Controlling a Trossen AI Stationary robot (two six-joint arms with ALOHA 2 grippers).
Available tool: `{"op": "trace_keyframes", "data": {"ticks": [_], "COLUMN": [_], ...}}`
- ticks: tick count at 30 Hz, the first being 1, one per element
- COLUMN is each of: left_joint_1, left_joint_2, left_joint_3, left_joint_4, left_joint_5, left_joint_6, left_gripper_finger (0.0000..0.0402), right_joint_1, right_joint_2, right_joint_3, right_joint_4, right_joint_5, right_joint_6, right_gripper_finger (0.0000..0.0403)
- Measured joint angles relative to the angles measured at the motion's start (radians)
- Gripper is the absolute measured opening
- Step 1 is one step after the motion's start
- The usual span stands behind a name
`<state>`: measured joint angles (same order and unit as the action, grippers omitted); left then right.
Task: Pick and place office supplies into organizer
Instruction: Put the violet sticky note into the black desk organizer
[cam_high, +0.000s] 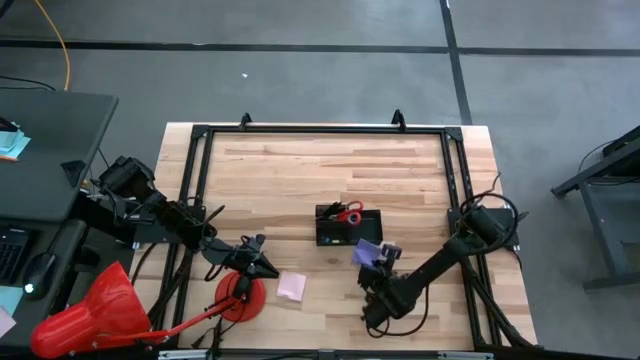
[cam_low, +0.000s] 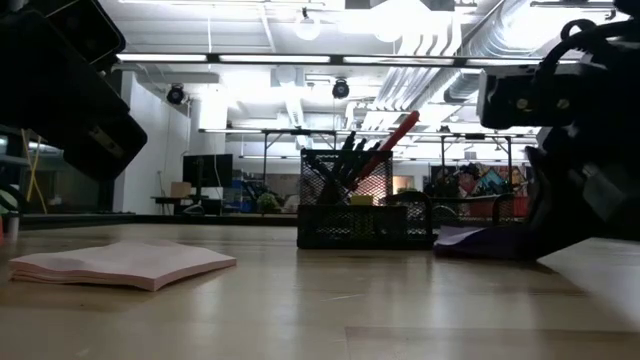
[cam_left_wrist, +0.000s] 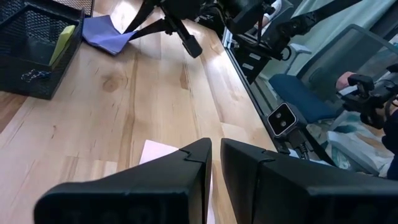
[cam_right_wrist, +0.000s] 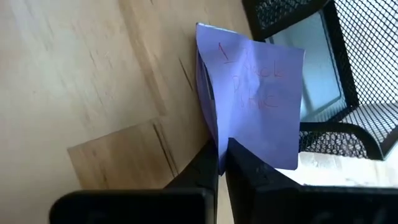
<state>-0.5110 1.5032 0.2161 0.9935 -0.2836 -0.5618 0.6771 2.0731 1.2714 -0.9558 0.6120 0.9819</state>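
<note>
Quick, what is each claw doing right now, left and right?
Left claw: closed, holding nothing, above the pink pad.
Right claw: closed on the purple pad.

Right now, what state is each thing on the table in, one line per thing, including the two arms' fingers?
Purple pad: one edge pinched, top sheet lifted beside the organizer.
Right gripper: fingers shut on the purple pad.
Left gripper: fingers shut, holding nothing, over the pink sticky pad.
Pink sticky pad: flat on the table, untouched.
Organizer: upright, pens and red-handled scissors standing inside.
</note>
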Motion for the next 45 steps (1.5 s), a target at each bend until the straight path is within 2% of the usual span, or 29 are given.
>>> {"op": "trace_keyframes", "data": {"ticks": [6, 11, 18, 24, 31, 35, 45], "left_joint_1": [0.0, 0.0, 0.0, 0.0, 0.0, 0.0, 0.0], "left_joint_2": [0.0, 0.0, 0.0, 0.0, 0.0, 0.0, 0.0], "left_joint_3": [0.0, 0.0, 0.0, 0.0, 0.0, 0.0, 0.0], "left_joint_4": [-0.001, -0.001, 0.001, 0.004, 0.003, 0.003, -0.001], "left_joint_5": [0.0, 0.0, 0.0, -0.004, -0.005, -0.005, -0.003], "left_joint_6": [0.0, -0.001, -0.001, -0.001, -0.001, -0.001, -0.006], "left_gripper_finger": [0.0028, 0.0028, 0.0028, 0.0028, 0.0028, 0.0028, 0.0028], "right_joint_1": [0.067, 0.11, 0.085, 0.018, -0.075, -0.122, -0.193], "right_joint_2": [0.002, 0.001, -0.001, -0.002, -0.002, -0.003, -0.003], "right_joint_3": [0.064, 0.137, 0.213, 0.237, 0.224, 0.224, 0.224], "right_joint_4": [-0.017, -0.144, -0.378, -0.469, -0.46, -0.38, -0.388], "right_joint_5": [0.086, 0.178, 0.178, 0.156, 0.137, 0.107, 0.04], "right_joint_6": [0.058, 0.166, 0.219, 0.095, -0.068, -0.192, -0.266], "right_gripper_finger": [0.0003, 0.0002, 0.0001, 0.0001, 0.0, 0.0, 0.0]}}
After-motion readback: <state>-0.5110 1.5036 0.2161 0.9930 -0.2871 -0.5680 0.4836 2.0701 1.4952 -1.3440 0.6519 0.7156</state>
